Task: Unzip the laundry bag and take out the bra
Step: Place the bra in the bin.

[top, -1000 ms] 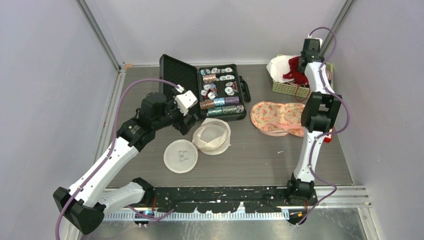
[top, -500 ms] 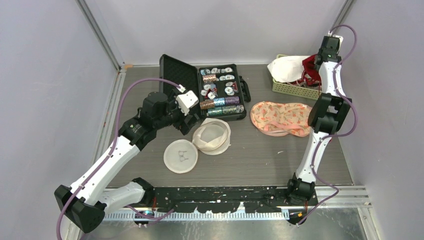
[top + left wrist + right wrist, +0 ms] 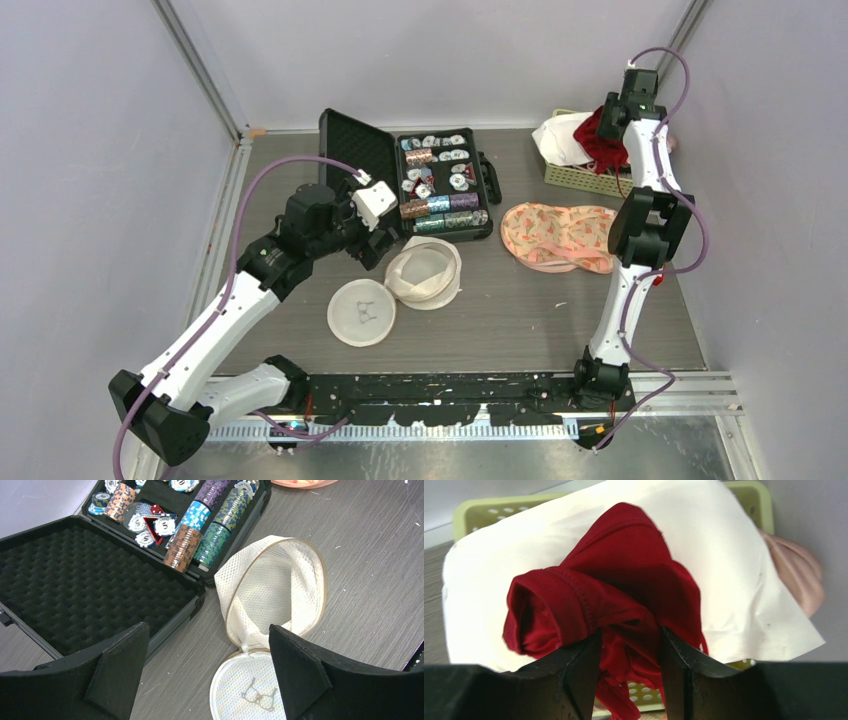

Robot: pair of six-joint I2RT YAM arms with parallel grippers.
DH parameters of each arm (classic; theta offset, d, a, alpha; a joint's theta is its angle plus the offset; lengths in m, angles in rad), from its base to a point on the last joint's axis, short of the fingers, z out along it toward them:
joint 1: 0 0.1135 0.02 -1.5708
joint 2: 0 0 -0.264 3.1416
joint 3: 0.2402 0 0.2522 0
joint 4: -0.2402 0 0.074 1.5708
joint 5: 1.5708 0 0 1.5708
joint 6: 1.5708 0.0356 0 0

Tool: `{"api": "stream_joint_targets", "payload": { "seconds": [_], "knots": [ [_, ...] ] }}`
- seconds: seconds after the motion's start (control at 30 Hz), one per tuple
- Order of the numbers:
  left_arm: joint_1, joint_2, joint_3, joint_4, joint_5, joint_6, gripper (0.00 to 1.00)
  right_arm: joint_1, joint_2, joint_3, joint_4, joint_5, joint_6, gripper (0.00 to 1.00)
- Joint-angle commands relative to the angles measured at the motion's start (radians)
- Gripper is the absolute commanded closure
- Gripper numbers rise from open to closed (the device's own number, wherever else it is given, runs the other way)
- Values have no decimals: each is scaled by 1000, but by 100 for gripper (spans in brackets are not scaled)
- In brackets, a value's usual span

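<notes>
Bag (image 3: 425, 272) lies unzipped on the tabletop (image 3: 520, 310), just left of centre in the top view. Its flat lid (image 3: 362, 312) is flopped toward the lower edge of the frame, joined to the bowl at one side. The bowl gapes and looks empty, which fits the bra having been taken out.

Just above it the left fingers (image 3: 120, 670) hang spread wide with nothing between them. In the wrist view they frame the bag's mouth, as if posted there to steady it, though they touch neither half. An open case (image 3: 440, 185) of chips sits just beyond the bag, its corner touching the bowl's rim. A patterned pink cloth (image 3: 560, 235) lies to the right of the case.

At the upper right of the frame the right arm reaches over a green basket (image 3: 575, 177). The red bra (image 3: 614, 590) is bunched between the right fingers (image 3: 574, 680), which stand about half closed and are opening, so it reads as a release. It lies on a white cloth (image 3: 734, 580) in the basket, most likely so that it stays there on release. By my reading only that release is left.
</notes>
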Motion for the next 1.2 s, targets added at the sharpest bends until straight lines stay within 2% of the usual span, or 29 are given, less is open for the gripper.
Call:
{"api": "stream_joint_targets", "payload": {
  "seconds": [0.0,0.23,0.33,0.47,0.6,0.8,1.17],
  "knots": [
    [7,-13,-5,30,17,16,10,29,-100,-8,-25,-70,36,47],
    [9,-20,-9,24,16,19,10,60,-117,-22,-74,-141,36,29],
    [9,-25,-16,26,17,19,10,70,-140,-49,-77,-186,23,26],
    [9,-28,-18,27,16,18,10,77,-162,-78,-70,-174,8,25],
    [10,-32,-22,26,17,19,10,77,-177,-79,-83,-174,-3,17],
    [11,-41,-23,16,17,20,10,52,-217,-89,-61,-141,-7,16],
    [10,-50,-28,6,20,23,10,-39,-222,-27,-53,-409,11,14]
  ]
}}
